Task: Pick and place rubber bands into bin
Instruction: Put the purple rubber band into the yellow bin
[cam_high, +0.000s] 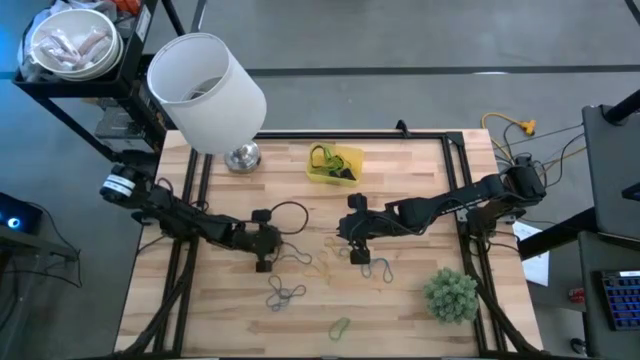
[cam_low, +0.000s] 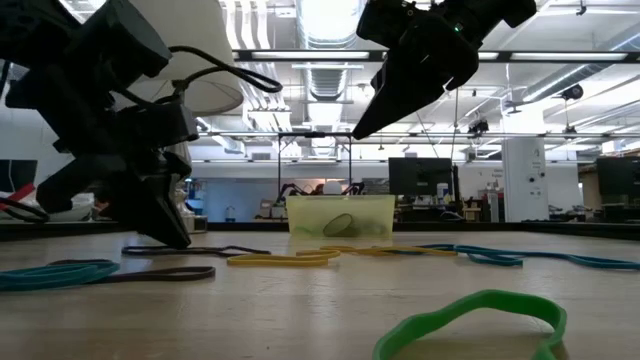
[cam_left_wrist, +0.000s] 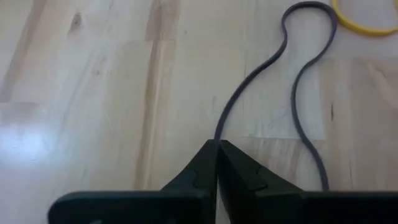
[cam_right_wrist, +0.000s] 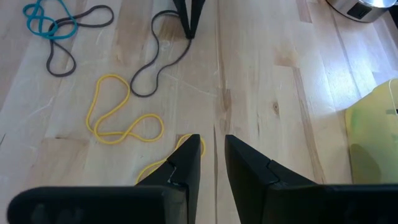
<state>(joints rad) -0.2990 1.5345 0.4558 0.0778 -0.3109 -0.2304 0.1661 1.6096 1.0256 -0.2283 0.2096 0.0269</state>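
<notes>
The left gripper (cam_left_wrist: 217, 163) is pinched on a dark grey rubber band (cam_left_wrist: 298, 93) at the table's (cam_high: 400, 310) centre. At its three o'clock, the right gripper (cam_right_wrist: 212, 163) hovers, jaws apart, empty.

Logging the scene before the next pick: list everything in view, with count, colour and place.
rubber bands: many; yellow, grey, blue, green; scattered mid-table, some in the bin
bin: one, translucent yellow, far centre
lampshade: one, white, far left
plant: one, green, near right
bowl: one, white, on the shelf off the table's far left
left gripper: shut on a dark grey band
right gripper: open above yellow bands
</notes>
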